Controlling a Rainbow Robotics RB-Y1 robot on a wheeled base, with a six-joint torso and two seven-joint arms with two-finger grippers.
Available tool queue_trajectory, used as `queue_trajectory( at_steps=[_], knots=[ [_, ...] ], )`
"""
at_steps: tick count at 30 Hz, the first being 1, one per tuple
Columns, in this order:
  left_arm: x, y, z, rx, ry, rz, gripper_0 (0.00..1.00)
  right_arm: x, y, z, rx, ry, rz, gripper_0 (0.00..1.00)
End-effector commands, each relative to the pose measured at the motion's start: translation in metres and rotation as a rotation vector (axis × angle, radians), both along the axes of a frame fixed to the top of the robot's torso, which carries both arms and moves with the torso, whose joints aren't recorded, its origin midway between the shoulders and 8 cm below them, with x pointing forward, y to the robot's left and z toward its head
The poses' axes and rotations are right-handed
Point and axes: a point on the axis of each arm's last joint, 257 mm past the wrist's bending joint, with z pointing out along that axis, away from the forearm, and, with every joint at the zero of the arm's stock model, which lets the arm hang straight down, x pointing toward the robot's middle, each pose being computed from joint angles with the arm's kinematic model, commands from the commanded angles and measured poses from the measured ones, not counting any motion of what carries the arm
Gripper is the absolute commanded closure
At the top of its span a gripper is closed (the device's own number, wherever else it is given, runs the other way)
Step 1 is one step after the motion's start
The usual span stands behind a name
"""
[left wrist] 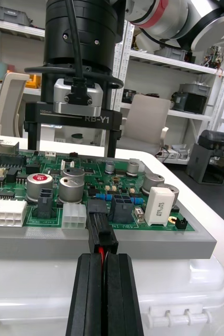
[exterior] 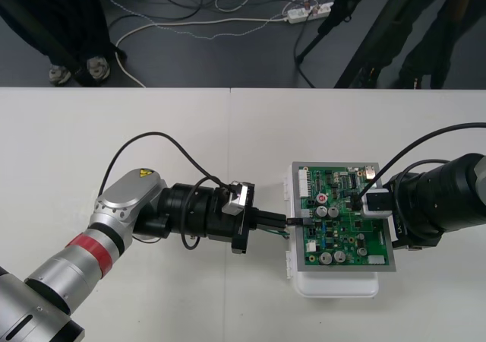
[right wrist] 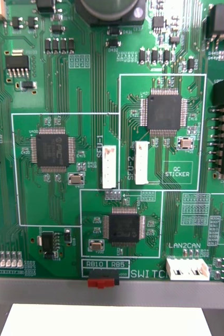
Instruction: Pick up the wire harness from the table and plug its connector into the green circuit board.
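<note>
The green circuit board (exterior: 345,228) rests on its white base (exterior: 334,285) at the table's right. My left gripper (exterior: 288,222) reaches in level from the left and is shut on the wires just behind the harness's black plug (left wrist: 101,233); a red wire shows between its fingers (left wrist: 85,299). The plug's front end sits against a black connector (left wrist: 121,207) at the board's near edge; whether it is fully seated I cannot tell. My right gripper (left wrist: 72,151) hangs upright over the board's far side (exterior: 364,201), fingers wide apart and holding nothing. Its wrist view looks straight down on the board (right wrist: 64,79).
Tall capacitors (left wrist: 72,189), a white block component (left wrist: 159,205) and a white multi-pin header (left wrist: 4,212) stand on the board close to the plug. Open table lies left of and behind the board (exterior: 228,137).
</note>
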Motion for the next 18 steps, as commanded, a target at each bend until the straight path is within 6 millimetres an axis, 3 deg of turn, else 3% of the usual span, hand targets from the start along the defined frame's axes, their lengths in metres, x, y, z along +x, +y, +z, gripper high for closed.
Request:
queue_trajectory(
  at_steps=[1, 18],
  knots=[
    [0.0017, -0.0216, 0.0118, 0.008, 0.008, -0.023, 1.00, 0.0033, 0.0186, 0.0083, 0.034, -0.009, 0.012, 0.00],
    [0.0025, -0.0224, 0.0125, 0.009, -0.019, -0.026, 1.00, 0.0021, 0.0176, 0.0069, 0.034, -0.006, 0.010, 0.00]
  ],
)
